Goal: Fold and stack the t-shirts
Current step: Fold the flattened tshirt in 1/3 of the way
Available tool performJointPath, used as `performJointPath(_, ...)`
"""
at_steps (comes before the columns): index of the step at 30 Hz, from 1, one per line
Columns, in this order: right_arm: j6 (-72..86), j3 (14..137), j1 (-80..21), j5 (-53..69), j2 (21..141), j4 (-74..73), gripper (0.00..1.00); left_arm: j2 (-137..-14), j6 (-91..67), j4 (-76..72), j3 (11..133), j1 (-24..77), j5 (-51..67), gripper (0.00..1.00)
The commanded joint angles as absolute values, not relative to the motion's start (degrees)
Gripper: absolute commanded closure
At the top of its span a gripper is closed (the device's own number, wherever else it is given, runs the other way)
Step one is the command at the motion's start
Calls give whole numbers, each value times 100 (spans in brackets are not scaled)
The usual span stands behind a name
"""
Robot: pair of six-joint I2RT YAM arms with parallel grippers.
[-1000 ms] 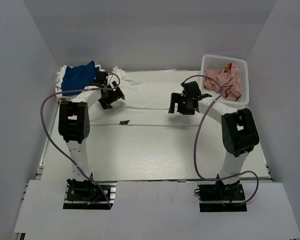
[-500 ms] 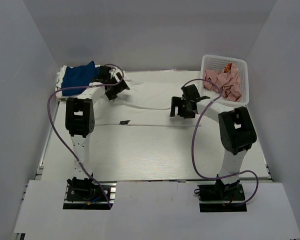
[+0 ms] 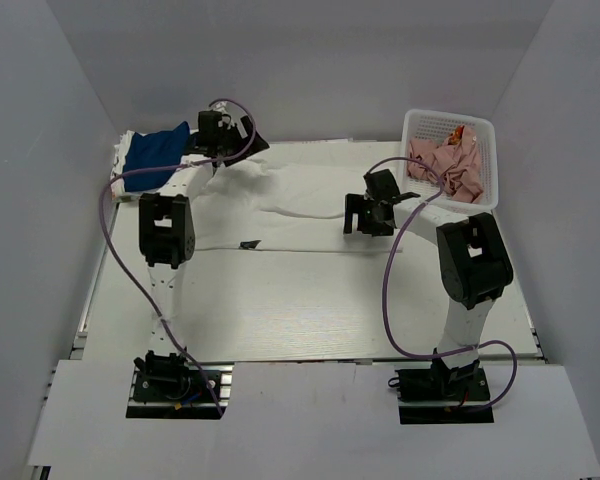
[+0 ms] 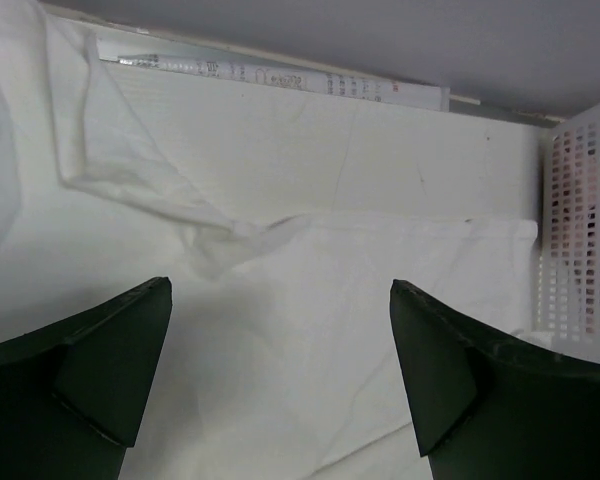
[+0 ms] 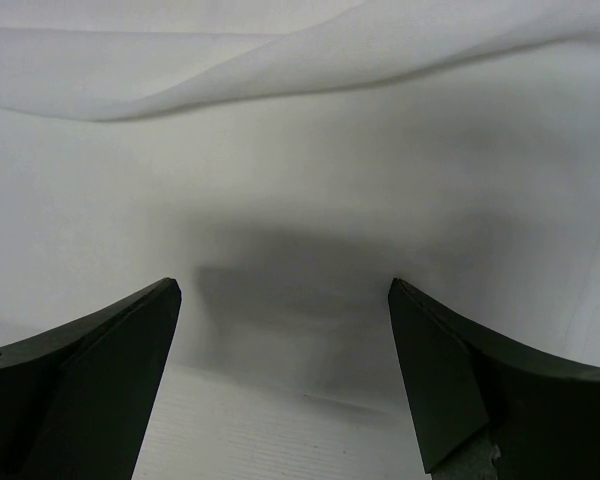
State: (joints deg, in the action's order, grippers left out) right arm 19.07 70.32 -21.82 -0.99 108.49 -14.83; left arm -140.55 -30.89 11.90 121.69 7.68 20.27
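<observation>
A large white t-shirt (image 3: 300, 200) lies spread and wrinkled across the far half of the table, its small dark neck label (image 3: 248, 243) at the near edge. A folded royal blue t-shirt (image 3: 155, 155) sits on white folded cloth at the back left. My left gripper (image 3: 235, 148) is open and empty above the shirt's rumpled back left part; its wrist view shows the white t-shirt (image 4: 280, 330) between the open jaws (image 4: 280, 290). My right gripper (image 3: 363, 222) is open and empty, just over the shirt's near right edge (image 5: 300, 200), as its wrist view (image 5: 283, 290) shows.
A white plastic mesh basket (image 3: 485, 150) with pink cloth (image 3: 445, 165) stands at the back right; its wall shows in the left wrist view (image 4: 580, 230). Grey walls close in the table on three sides. Bare tabletop (image 3: 310, 300) lies between the shirt and the arm bases.
My left gripper has moved away from the arm bases and up, from over the shirt's left part to its back left corner beside the blue shirt. The right gripper has barely moved.
</observation>
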Motion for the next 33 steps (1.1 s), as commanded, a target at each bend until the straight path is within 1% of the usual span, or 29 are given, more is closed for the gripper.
performJointPath(1,1802,7198,-2171,-360,10767,-1494,10,-12624,-2286,1353,11315,800,1697,0)
performJointPath(2,1793,7207,-2188,-413,10740,-1477,10,-12099,-2207,1406,10685,800,1400,0)
performJointPath(4,1767,7190,-2162,-500,10723,-1433,10,-11587,-2057,1459,9979,800,1057,0)
performJointPath(5,1767,7181,-2171,-579,10705,-1389,10,-11340,-1952,1337,9236,800,715,0)
performJointPath(6,1740,7189,-2171,-641,10679,-1380,10,-10929,-1951,1275,8872,721,573,0)
performJointPath(7,1732,7198,-2180,-746,10679,-1371,10,-10760,-1951,1214,8538,669,493,0)
performJointPath(8,1723,7216,-2171,-851,10705,-1380,10,-10636,-2047,1048,7943,668,423,0)
performJointPath(10,1696,7181,-2162,-957,10705,-1363,10,-10495,-2048,1142,7499,580,-59,0)
performJointPath(17,1740,6803,-2180,-958,10696,-1143,10,-11179,-2443,1819,7550,527,-202,0)
performJointPath(18,1784,6698,-2188,-1115,10661,-1151,10,-11301,-2513,1967,7550,527,-202,0)
performJointPath(21,1959,6330,-2171,-1230,10539,-1222,10,-11355,-2636,2266,7401,527,-404,0)
performJointPath(23,2082,6127,-2180,-1248,10258,-1248,10,-11172,-2732,2320,6998,527,-466,0)
performJointPath(24,2153,5813,-2188,-1222,10161,-1292,10,-11101,-2960,2373,6813,527,-466,0)
performJointPath(26,2346,5565,-2197,-1046,9713,-1380,10,-10935,-3347,2819,6373,527,-527,0)
performJointPath(28,2566,4987,-2241,-976,9328,-1476,10,-10768,-3717,3206,5875,588,-396,0)
performJointPath(33,2934,3728,-2417,-792,8019,-1747,10,-9214,-4393,3436,4134,721,-308,0)
